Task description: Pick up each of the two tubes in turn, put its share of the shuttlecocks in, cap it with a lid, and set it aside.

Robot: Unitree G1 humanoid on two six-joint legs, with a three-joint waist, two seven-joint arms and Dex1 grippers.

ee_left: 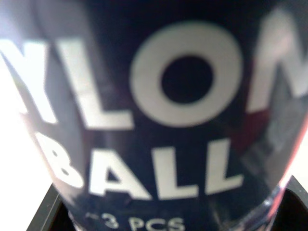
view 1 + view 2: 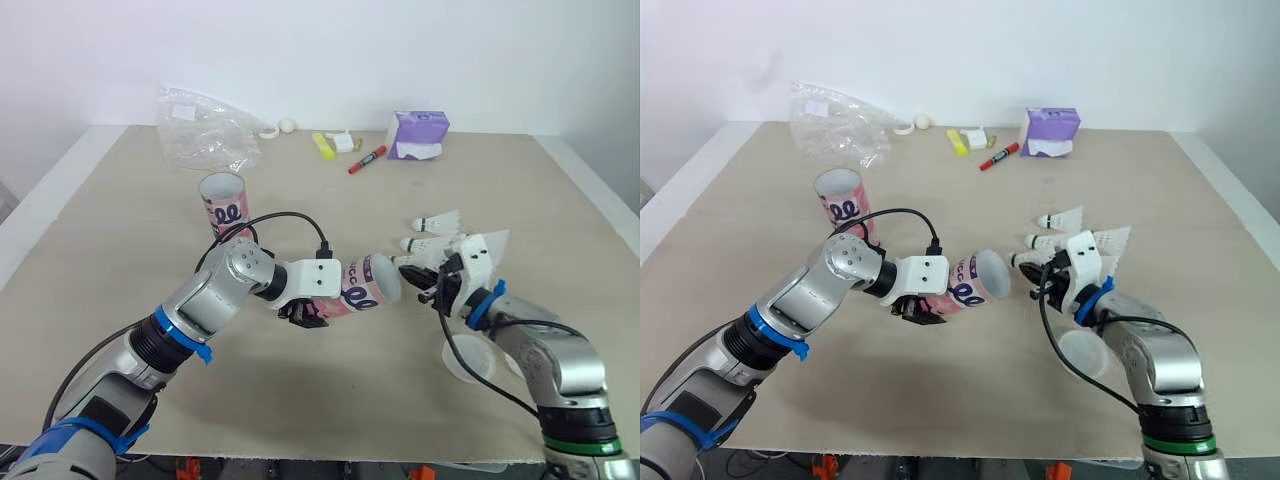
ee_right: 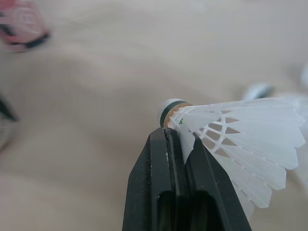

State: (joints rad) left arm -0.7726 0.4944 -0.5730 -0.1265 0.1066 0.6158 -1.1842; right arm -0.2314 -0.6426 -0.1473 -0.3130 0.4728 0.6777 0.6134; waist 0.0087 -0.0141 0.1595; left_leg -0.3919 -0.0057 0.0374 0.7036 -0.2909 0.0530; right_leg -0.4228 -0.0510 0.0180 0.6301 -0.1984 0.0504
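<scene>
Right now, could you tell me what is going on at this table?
The left gripper is shut on a pink tube, held tipped on its side with its open mouth towards the right gripper. That gripper's fingers pinch a shuttlecock by its skirt, near the mouth but not yet inside. A second tube stands upright on the table, three more shuttlecocks lie loose, and a clear lid waits by the right arm.
</scene>
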